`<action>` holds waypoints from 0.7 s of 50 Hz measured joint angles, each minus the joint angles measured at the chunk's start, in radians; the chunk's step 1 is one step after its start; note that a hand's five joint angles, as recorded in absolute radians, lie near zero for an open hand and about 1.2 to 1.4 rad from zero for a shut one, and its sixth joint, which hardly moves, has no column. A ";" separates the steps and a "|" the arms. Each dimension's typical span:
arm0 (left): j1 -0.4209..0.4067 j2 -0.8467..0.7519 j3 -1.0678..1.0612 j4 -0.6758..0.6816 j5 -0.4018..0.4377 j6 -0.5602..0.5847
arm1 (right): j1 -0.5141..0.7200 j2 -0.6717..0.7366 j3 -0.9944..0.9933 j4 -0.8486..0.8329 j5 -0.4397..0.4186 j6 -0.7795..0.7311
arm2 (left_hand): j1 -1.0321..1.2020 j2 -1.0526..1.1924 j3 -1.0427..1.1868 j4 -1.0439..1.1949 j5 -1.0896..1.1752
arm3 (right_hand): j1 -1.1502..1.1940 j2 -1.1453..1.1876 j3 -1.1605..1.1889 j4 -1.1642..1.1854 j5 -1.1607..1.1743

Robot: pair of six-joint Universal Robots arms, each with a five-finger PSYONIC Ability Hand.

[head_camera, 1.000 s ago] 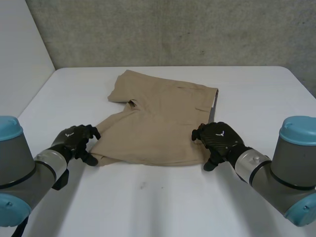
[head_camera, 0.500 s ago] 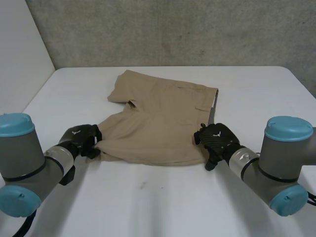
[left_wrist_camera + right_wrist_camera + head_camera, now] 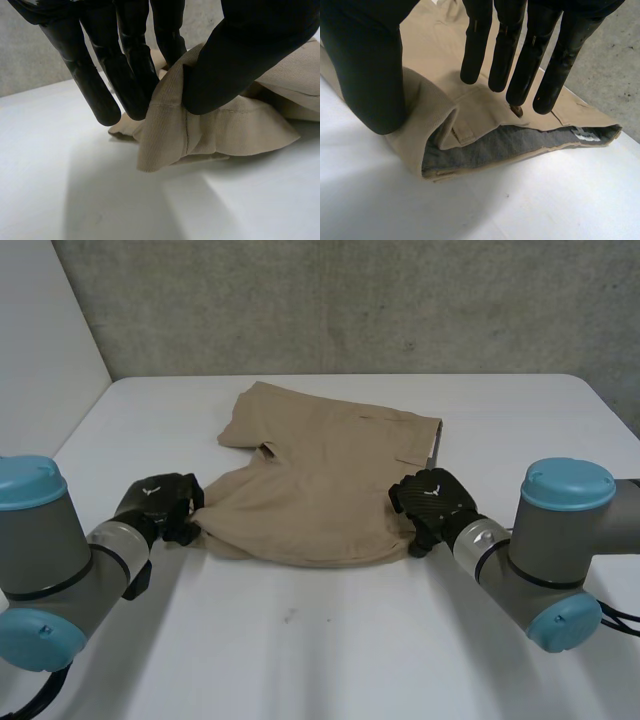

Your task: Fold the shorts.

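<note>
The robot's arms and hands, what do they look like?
The left arm and right arm are thick grey cylinders with rounded light-blue caps and a silver wrist ring. The left hand and right hand are matte black, with long slim fingers, a thicker thumb and a small white mark on the back.

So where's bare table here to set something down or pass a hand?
Bare table: the wide near strip in front of the shorts; the right side beyond their waistband; the left side past the far leg. Crowded: the near corners, where the left hand pinches the cloth and the right hand is still open at it.
</note>
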 measured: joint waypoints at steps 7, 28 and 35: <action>-0.012 0.014 0.001 -0.001 0.000 0.002 | 0.000 0.027 -0.038 0.019 -0.001 0.002 | 0.003 0.000 0.000 0.000 0.000 | 0.353 0.426 0.417 0.417 0.419; -0.033 0.280 0.017 -0.188 0.004 0.362 | -0.020 -0.262 -0.152 0.660 -0.066 -0.174 | 0.003 0.004 0.005 0.000 0.000 | 0.361 0.461 0.458 0.471 0.475; -0.092 0.438 -0.042 -0.319 -0.017 0.643 | -0.029 -0.405 -0.117 0.854 -0.055 -0.375 | 0.003 0.004 0.005 0.000 0.000 | 0.361 0.461 0.458 0.471 0.475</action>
